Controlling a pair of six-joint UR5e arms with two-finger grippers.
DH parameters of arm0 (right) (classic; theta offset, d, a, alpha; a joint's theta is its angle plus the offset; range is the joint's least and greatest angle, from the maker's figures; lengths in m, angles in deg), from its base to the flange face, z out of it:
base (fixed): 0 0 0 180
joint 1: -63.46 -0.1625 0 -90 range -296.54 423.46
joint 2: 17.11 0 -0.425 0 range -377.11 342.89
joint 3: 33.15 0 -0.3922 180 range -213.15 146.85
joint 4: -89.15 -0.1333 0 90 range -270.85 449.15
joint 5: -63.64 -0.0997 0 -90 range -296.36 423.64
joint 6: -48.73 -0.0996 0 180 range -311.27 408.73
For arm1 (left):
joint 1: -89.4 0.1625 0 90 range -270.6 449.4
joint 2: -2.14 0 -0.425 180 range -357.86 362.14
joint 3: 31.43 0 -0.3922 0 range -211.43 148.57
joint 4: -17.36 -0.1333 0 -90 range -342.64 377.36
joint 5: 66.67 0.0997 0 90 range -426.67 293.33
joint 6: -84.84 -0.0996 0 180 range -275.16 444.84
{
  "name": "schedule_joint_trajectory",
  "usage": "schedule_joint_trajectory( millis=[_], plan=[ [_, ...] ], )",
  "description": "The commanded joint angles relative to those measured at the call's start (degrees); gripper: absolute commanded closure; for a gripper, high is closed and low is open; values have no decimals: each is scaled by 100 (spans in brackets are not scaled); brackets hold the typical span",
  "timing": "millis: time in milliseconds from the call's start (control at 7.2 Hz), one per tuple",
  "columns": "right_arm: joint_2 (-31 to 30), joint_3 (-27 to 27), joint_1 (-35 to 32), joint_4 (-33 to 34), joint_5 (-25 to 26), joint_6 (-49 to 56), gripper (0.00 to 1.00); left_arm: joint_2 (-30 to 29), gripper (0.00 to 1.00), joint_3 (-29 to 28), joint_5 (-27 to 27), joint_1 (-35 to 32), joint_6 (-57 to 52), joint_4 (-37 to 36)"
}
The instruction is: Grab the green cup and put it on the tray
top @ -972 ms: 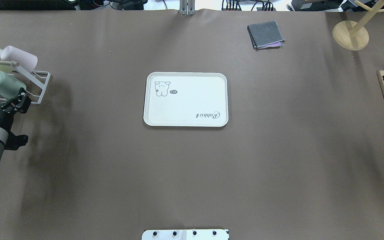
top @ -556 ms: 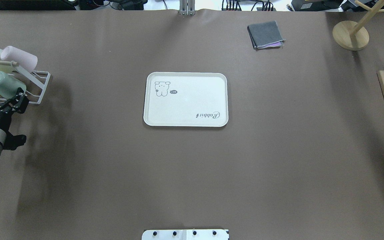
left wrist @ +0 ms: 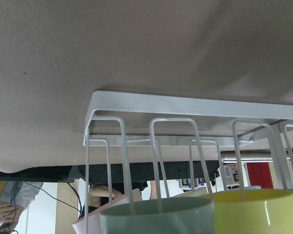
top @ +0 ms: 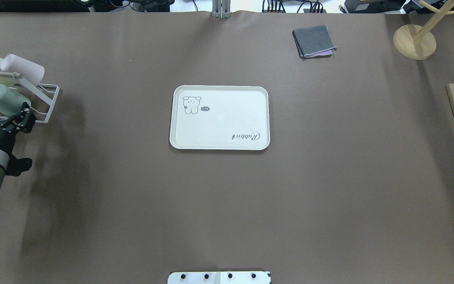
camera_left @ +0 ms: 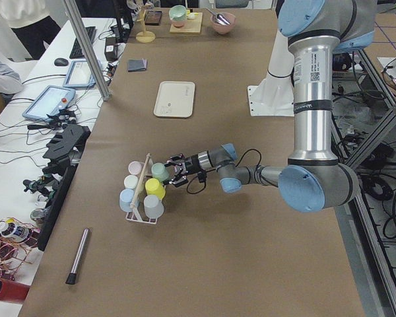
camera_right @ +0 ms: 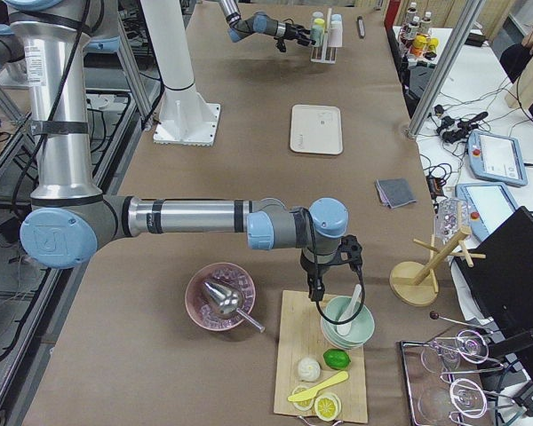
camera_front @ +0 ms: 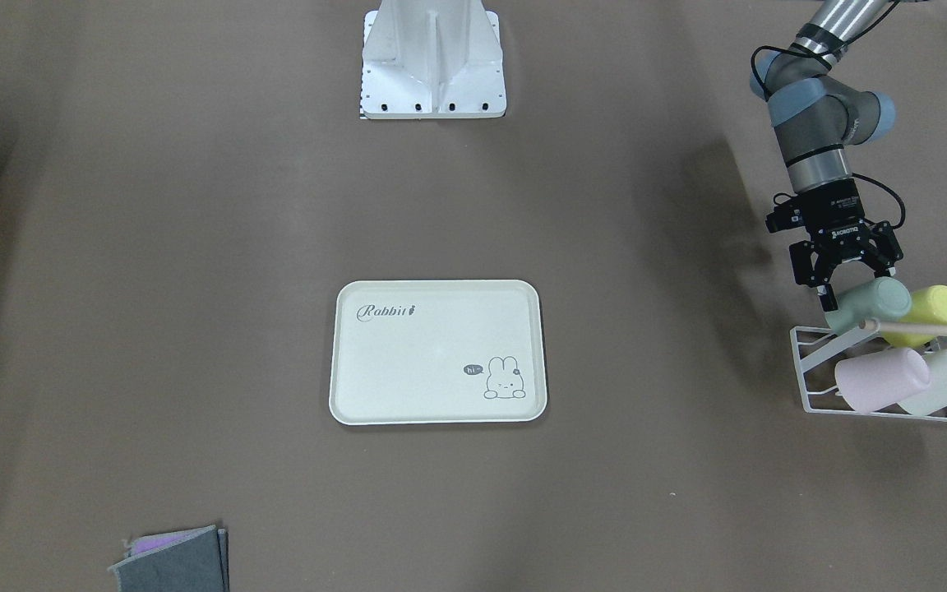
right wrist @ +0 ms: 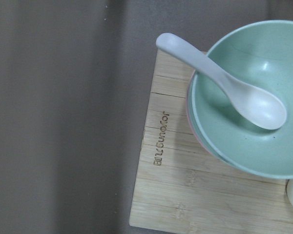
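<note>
The tray (top: 227, 118) lay flat on the brown table (top: 132, 205), straight out in front of the robot. Past the tray's far edge, toward the robot's right, sat a folded grey cloth (top: 313, 40).

Well off the tray's left end stood a white wire rack (camera_front: 810, 362) with cups lying tilted on its pegs. The green cup (camera_front: 872, 302) rested in the rack's row nearer the robot, at the end closest to the tray. A yellow cup (camera_front: 934, 304) lay against its side away from the tray. The left gripper (camera_front: 856, 284) hovered at the green cup's robot-facing side with its fingers spread wide and nothing gripped. The views did not settle whether a fingertip touched the cup.

Farthest from the tray, well beyond its right end, the right gripper (camera_right: 320, 293) hung over a wooden board (right wrist: 185, 195), beside a green bowl (right wrist: 254, 141) that held a white spoon (right wrist: 234, 92). Its fingers were wide open.
</note>
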Motion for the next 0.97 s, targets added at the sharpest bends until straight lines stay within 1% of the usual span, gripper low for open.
schedule_joint_trajectory(
  millis=[0,139,278,417,694,833],
  plan=[
    [-42,103,-120,-127,-37,-335,0,-45,2,-63,0,-8,2,0],
    [-51,304,-173,134,-46,-397,0,-97,2,-63,0,-8,-6,0],
    [1,767,-173,885,-2,-676,0,-115,2,-72,0,-8,2,0],
    [19,945,-173,1214,7,-731,0,-133,2,-72,0,-17,2,0],
    [-234,991,-200,1192,-54,-723,0,-168,2,-81,0,-26,11,0],
    [-261,1009,-200,1174,-20,-705,0,-168,3,-81,0,-26,20,0]
  ],
)
